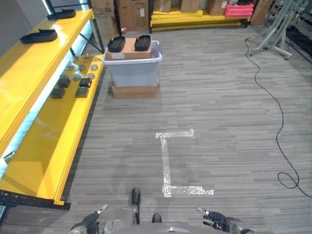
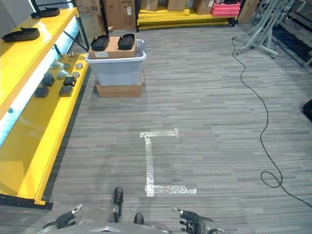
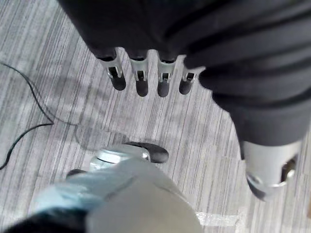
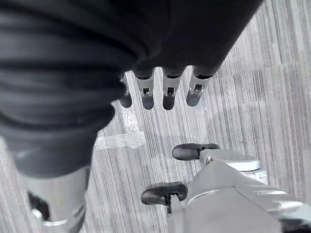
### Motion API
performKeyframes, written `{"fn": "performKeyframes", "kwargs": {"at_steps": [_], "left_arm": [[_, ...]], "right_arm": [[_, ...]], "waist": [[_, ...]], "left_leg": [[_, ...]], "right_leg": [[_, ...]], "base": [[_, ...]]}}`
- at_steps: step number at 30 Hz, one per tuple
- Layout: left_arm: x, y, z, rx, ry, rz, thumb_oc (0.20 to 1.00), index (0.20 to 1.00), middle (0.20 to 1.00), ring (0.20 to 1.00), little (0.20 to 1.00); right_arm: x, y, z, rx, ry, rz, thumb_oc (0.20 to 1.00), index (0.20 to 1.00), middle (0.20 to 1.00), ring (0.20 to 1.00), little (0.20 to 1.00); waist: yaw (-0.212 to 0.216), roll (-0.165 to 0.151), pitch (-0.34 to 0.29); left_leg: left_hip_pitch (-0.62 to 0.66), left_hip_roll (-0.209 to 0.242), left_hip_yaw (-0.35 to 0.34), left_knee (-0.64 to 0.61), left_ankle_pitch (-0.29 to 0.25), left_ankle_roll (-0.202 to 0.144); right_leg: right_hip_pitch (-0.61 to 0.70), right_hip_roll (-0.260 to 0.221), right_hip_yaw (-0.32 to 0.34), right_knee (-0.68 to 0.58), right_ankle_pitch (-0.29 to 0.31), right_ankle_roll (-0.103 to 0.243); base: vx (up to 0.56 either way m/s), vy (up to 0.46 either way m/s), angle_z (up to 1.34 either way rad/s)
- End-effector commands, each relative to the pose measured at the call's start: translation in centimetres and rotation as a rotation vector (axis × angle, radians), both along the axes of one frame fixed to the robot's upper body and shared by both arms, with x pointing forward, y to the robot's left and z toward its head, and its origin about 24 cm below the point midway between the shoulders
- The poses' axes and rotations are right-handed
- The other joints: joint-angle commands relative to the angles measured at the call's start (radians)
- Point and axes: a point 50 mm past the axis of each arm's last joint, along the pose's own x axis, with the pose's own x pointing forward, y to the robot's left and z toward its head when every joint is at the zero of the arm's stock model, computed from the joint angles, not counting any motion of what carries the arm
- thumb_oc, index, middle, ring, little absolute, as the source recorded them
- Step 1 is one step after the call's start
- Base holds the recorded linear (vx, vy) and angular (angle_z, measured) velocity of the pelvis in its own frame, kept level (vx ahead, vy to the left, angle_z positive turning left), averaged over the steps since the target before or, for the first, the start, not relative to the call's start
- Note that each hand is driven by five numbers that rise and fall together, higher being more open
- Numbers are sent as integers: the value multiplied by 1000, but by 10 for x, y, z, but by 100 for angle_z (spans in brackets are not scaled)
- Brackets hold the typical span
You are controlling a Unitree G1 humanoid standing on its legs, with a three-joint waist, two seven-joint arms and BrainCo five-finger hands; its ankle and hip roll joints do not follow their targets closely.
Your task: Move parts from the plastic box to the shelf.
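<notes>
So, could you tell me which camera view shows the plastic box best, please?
The left eye view: the plastic box stands whole beside the yellow shelf, two black parts on top. The right eye view shows the same. Both wrist views show floor.

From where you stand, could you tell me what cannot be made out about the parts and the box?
- Inside of the pale grey plastic box: hidden by the brown cardboard box across its top, head views.
- Small dark and silver parts on the yellow shelf: too small to identify.
- Upper shelf: cut off by the frame edge.
</notes>
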Motion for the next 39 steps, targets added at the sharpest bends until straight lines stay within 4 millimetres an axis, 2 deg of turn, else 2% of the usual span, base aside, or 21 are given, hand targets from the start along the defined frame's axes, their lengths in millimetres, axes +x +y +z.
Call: {"fn": "performKeyframes", "kwargs": {"at_steps": [1,4,6,8,10,12,13,14,16,18,22,26,28,30,32,33,34,35,37,38,39], "left_arm": [[5,5,3,30,-35,-81,1000,1000,1000,1000,1000],[18,10,7,49,-77,-84,1000,1000,1000,1000,1000],[32,12,11,56,-113,-107,1000,1000,1000,1000,1000],[44,10,15,59,-134,-153,1000,1000,1000,1000,1000],[54,6,17,60,-147,-201,1000,1000,1000,1000,1000],[63,2,19,50,-165,-227,1000,1000,1000,1000,1000],[74,-2,22,42,-183,-261,1000,1000,1000,1000,1000],[75,-3,22,41,-183,-267,1000,1000,1000,1000,1000],[80,-7,23,37,-188,-277,1000,1000,1000,1000,1000],[78,-12,21,25,-166,-257,1000,1000,1000,1000,1000],[69,-14,16,20,-115,-246,1000,1000,1000,1000,1000],[55,-18,10,29,-76,-186,1000,1000,1000,1000,1000],[53,-19,9,20,-75,-174,1000,1000,1000,1000,1000],[51,-21,8,11,-91,-129,1000,1000,1000,1000,1000],[50,-22,8,1,-111,-84,1000,1000,1000,1000,1000],[51,-22,9,-3,-114,-81,1000,1000,1000,1000,1000],[52,-22,9,-9,-113,-86,1000,1000,1000,1000,1000],[52,-22,9,-10,-114,-94,1000,1000,1000,1000,1000],[48,-21,8,-4,-97,-114,1000,1000,1000,1000,1000],[42,-20,6,-6,-84,-68,1000,1000,1000,1000,1000],[39,-20,5,-7,-80,-44,1000,1000,1000,1000,1000]], "right_arm": [[-6,-13,3,-31,-24,-35,1000,1000,1000,1000,1000],[-8,-6,0,-4,-6,-18,1000,1000,1000,1000,1000],[-13,0,-3,-26,35,20,1000,1000,1000,1000,1000],[-17,4,-6,-29,46,12,1000,1000,1000,1000,1000],[-15,10,-7,-24,42,37,1000,1000,1000,1000,1000],[-10,16,-8,-34,28,66,1000,1000,1000,1000,1000],[-6,19,-7,-47,17,57,1000,1000,1000,1000,1000],[-6,19,-7,-48,17,54,1000,1000,1000,1000,1000],[-5,18,-7,-61,26,62,1000,1000,1000,1000,1000],[-11,16,-8,-78,61,101,1000,1000,1000,1000,1000],[-20,14,-10,-91,99,80,1000,1000,1000,1000,1000],[-30,11,-13,-113,151,67,1000,1000,1000,1000,1000],[-31,11,-13,-116,157,67,1000,1000,1000,1000,1000],[-28,8,-11,-123,139,63,1000,1000,1000,1000,1000],[-23,4,-9,-130,124,47,1000,1000,1000,1000,1000],[-22,0,-8,-138,118,38,1000,1000,1000,1000,1000],[-21,-4,-6,-138,116,18,1000,1000,1000,1000,1000],[-21,-5,-6,-136,117,12,1000,1000,1000,1000,1000],[-14,-7,-3,-111,86,-58,1000,1000,1000,1000,1000],[-7,-6,-2,-94,54,-90,1000,1000,1000,1000,1000],[-5,-6,-1,-90,44,-97,1000,1000,1000,1000,1000]], "waist": [[42,15,24],[41,5,1],[36,5,-8],[33,14,-13],[26,28,-8],[16,40,2],[-2,39,16],[-6,39,20],[-27,22,24],[-64,6,27],[-91,0,24],[-107,-4,12],[-107,-5,9],[-97,-4,7],[-81,-20,19],[-71,-28,26],[-59,-35,33],[-56,-32,35],[-38,-27,39],[-28,-21,36],[-24,-17,36]], "left_leg": [[-60,38,73,188,-11,32],[-10,35,124,152,-66,79],[35,27,138,132,-90,111],[78,24,129,109,-106,136],[125,32,118,84,-120,146],[168,44,114,66,-129,140],[206,49,108,52,-137,126],[212,50,106,51,-139,124],[231,39,110,54,-162,119],[289,19,109,51,-216,117],[336,15,90,55,-259,123],[360,27,70,98,-295,118],[362,34,65,122,-297,111],[330,58,53,296,-214,76],[204,65,50,569,-126,41],[137,71,58,653,-115,38],[70,89,79,676,-118,43],[60,98,86,668,-124,44],[69,110,131,517,-148,55],[83,107,150,407,-152,57],[86,104,153,364,-144,54]], "right_leg": [[30,-47,42,106,-77,76],[48,-57,35,162,-129,95],[13,-80,-12,287,-103,117],[-54,-91,-47,452,-46,147],[-138,-118,-88,531,-19,167],[-190,-147,-124,497,-21,166],[-202,-163,-141,357,-21,159],[-196,-163,-144,337,-20,159],[-216,-181,-138,207,33,168],[-274,-202,-128,119,135,200],[-307,-197,-108,106,168,203],[-284,-171,-91,100,147,165],[-276,-165,-91,103,140,154],[-244,-156,-105,93,120,124],[-198,-162,-109,72,104,94],[-178,-168,-113,66,98,86],[-151,-171,-119,59,88,82],[-142,-167,-121,57,84,82],[-109,-161,-127,48,62,93],[-97,-156,-131,46,52,101],[-89,-152,-130,45,47,103]], "base": [[226,196,-80],[220,206,-30],[215,183,-25],[186,147,-7],[171,99,-3],[220,14,-10],[214,-52,17],[252,-82,22],[206,-61,31],[380,-81,9],[338,-127,-4],[309,-186,26],[198,-158,32],[264,-245,32],[254,-254,12],[288,-235,-10],[213,-130,-14],[287,-90,5],[355,37,15],[343,115,0],[340,133,0]]}}
